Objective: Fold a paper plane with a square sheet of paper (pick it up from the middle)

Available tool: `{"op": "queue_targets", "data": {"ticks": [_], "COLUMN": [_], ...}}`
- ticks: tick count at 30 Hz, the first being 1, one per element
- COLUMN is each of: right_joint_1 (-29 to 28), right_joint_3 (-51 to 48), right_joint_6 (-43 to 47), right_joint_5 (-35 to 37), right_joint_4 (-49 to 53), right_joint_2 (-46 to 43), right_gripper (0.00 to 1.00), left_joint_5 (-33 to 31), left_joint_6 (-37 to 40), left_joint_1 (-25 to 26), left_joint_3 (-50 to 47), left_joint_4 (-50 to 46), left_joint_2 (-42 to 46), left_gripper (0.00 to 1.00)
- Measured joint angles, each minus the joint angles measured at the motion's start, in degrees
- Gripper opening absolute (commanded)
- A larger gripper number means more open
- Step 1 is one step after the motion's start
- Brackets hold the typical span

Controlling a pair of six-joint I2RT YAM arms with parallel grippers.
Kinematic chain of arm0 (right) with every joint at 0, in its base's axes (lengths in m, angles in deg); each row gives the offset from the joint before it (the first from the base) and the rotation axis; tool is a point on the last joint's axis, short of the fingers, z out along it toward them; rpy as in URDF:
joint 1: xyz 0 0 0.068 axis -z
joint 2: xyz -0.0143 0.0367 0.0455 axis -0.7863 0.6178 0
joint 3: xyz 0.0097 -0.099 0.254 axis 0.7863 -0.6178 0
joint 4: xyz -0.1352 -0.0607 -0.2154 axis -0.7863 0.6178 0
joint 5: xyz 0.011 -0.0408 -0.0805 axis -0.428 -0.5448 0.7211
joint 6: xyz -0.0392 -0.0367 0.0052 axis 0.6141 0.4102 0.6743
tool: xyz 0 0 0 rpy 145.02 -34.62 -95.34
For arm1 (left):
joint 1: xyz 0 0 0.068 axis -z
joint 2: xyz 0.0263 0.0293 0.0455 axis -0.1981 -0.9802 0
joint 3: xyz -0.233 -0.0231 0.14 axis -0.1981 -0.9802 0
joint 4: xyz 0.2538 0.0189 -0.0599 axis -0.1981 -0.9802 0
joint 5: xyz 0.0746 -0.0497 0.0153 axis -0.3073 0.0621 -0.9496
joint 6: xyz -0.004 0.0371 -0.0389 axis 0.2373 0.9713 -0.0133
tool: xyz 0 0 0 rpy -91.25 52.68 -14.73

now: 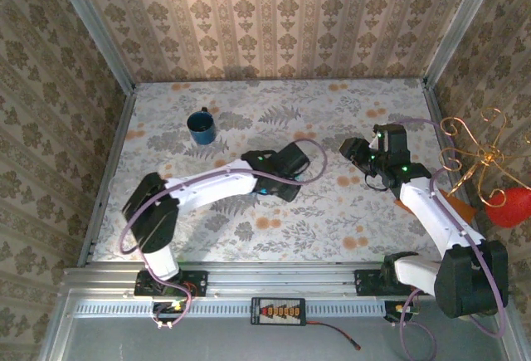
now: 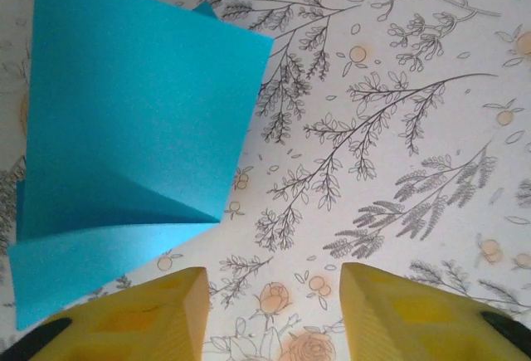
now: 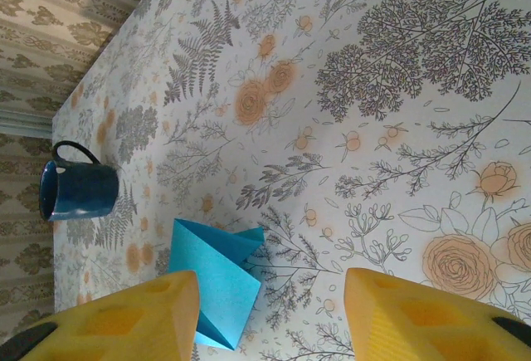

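The square sheet of paper (image 2: 133, 137) lies on the flowered tablecloth as a folded turquoise shape with raised creased flaps. In the left wrist view it sits up and to the left of my left gripper (image 2: 274, 311), whose yellow fingers (image 2: 158, 315) stand open over bare cloth with nothing between them. In the right wrist view the paper (image 3: 217, 278) lies beside the left finger (image 3: 133, 319) of my right gripper (image 3: 270, 319), which is open and holds nothing. From above, my left gripper (image 1: 280, 177) hangs over mid-table and my right gripper (image 1: 358, 155) is to its right.
A dark blue mug (image 1: 201, 126) stands at the back left of the table (image 1: 332, 220) and appears again as the mug (image 3: 79, 188) in the right wrist view. A gold wire ornament (image 1: 477, 149) and a red object (image 1: 508, 206) sit past the right edge. Patterned walls close in three sides.
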Motion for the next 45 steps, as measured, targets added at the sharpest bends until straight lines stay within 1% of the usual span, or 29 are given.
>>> {"op": "queue_targets", "data": {"ticks": [3, 5, 7, 12, 16, 21, 29, 32, 35, 39, 41, 42, 45], "right_joint_1": [0.0, 0.0, 0.0, 0.0, 0.0, -0.02, -0.2, -0.46, -1.4, -4.24, -6.16, -7.3, -11.76], "right_joint_3": [-0.07, -0.33, -0.83, -1.01, -1.01, -1.01, -1.01, -1.01, -1.01, -1.16, -1.75, -2.1, -3.56], "right_joint_6": [-0.22, -0.46, -0.92, -1.31, -1.36, -1.36, -1.36, -1.51, -2.01, -3.39, -4.44, -5.11, -8.13], "right_joint_5": [-0.37, -0.85, -1.29, -1.77, -2.45, -3.48, -4.72, -4.92, -5.25, -5.42, -5.25, -4.7, -0.94], "right_joint_4": [-0.09, -0.57, -1.36, -1.38, -1.53, -2.32, -2.64, -2.67, -2.67, -2.93, -3.48, -3.58, -3.72], "right_joint_2": [0.26, 0.48, 0.7, 1.51, 1.99, 2.38, 2.4, 2.95, 4.39, 6.36, 7.02, 7.28, 7.52], "right_gripper": [0.54, 0.55, 0.56, 0.58, 0.58, 0.59, 0.59, 0.55, 0.54, 0.53, 0.48, 0.46, 0.45], "left_joint_5": [5.51, 8.48, 11.17, 17.79, 21.7, 23.67, 26.27, 26.43, 26.64, 27.1, 27.23, 27.26, 27.17], "left_joint_6": [-2.73, -4.24, -5.38, -7.87, -9.64, -10.67, -11.87, -12.81, -13.75, -15.65, -16.81, -17.55, -20.59], "left_joint_1": [-6.25, -10.21, -12.92, -17.22, -20.35, -22.47, -23.71, -24.02, -24.24, -24.3, -24.33, -24.3, -23.93], "left_joint_3": [-6.51, -9.94, -12.63, -16.46, -17.05, -15.78, -13.42, -12.59, -12.39, -12.33, -12.33, -12.33, -13.07], "left_joint_4": [4.22, 6.6, 8.59, 12.22, 15.78, 18.27, 19.37, 19.47, 19.54, 19.76, 20.0, 20.09, 21.0], "left_joint_2": [4.39, 5.73, 5.97, 5.97, 5.49, 1.68, -4.17, -5.55, -6.51, -7.56, -7.58, -7.67, -7.65], "left_gripper": [0.55, 0.56, 0.56, 0.59, 0.6, 0.61, 0.6, 0.59, 0.56, 0.52, 0.49, 0.47, 0.45]}}
